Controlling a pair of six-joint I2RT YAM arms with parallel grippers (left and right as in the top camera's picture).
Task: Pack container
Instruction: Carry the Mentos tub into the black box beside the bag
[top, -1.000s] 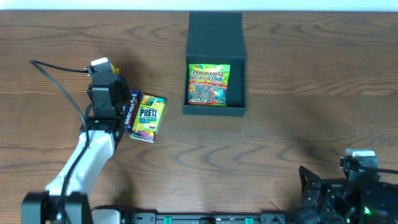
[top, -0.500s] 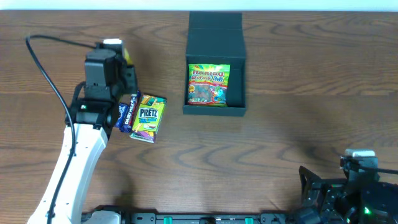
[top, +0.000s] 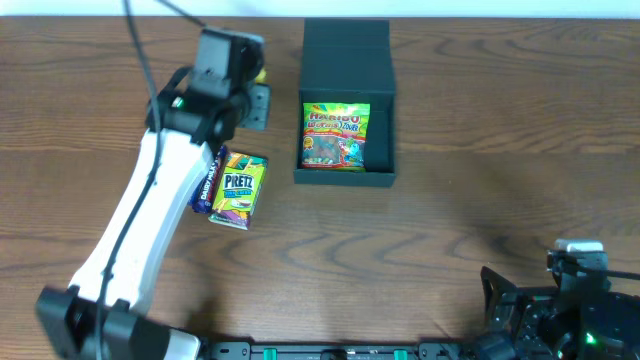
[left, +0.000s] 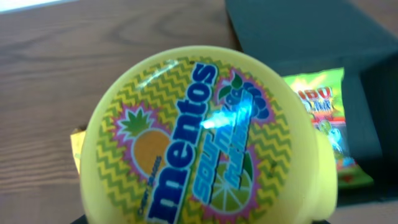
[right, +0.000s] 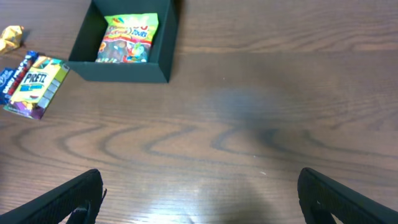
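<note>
One container (top: 345, 45), one Mentos tub (left: 205, 137), one Haribo bag (top: 336, 136)

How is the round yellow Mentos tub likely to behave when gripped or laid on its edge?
The tub has a glossy top that reflects light, so it may slip in a loose grip. Its round outline suggests it would probably roll on its edge. It looks rigid, so it likely keeps its shape when squeezed.

One each: container (top: 345, 178), Haribo bag (top: 336, 136), Pretz box (top: 238, 190), blue bar (top: 204, 188), Mentos tub (left: 199, 137).
</note>
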